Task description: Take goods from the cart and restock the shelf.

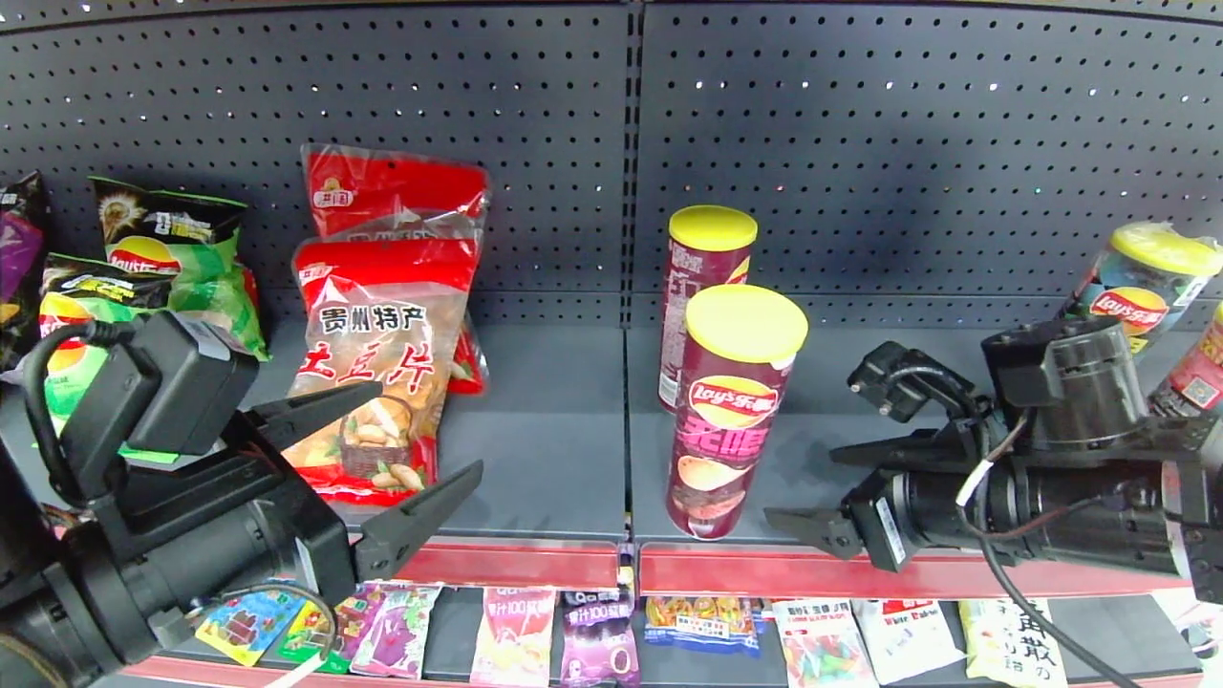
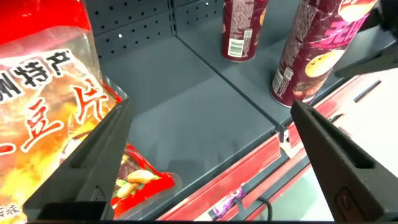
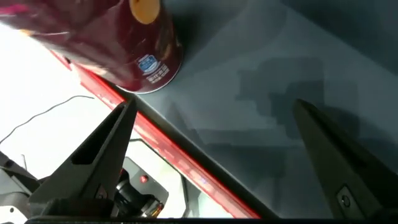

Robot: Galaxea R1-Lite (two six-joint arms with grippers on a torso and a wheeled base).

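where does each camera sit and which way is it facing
Head view: on the head, facing forward and down at the shelf; left gripper and right gripper show.
Left wrist view: on the left wrist, facing past its open fingers to the red snack bag and rear chip can.
Right wrist view: on the right wrist, facing down past its open fingers at the shelf's red front rail.
Shared: all three show the front chip can.

Dark pegboard back wall (image 1: 860, 143), central vertical seam (image 1: 632, 143), light glinting through holes; grey shelf (image 1: 554, 430), red front strip (image 1: 516, 564).
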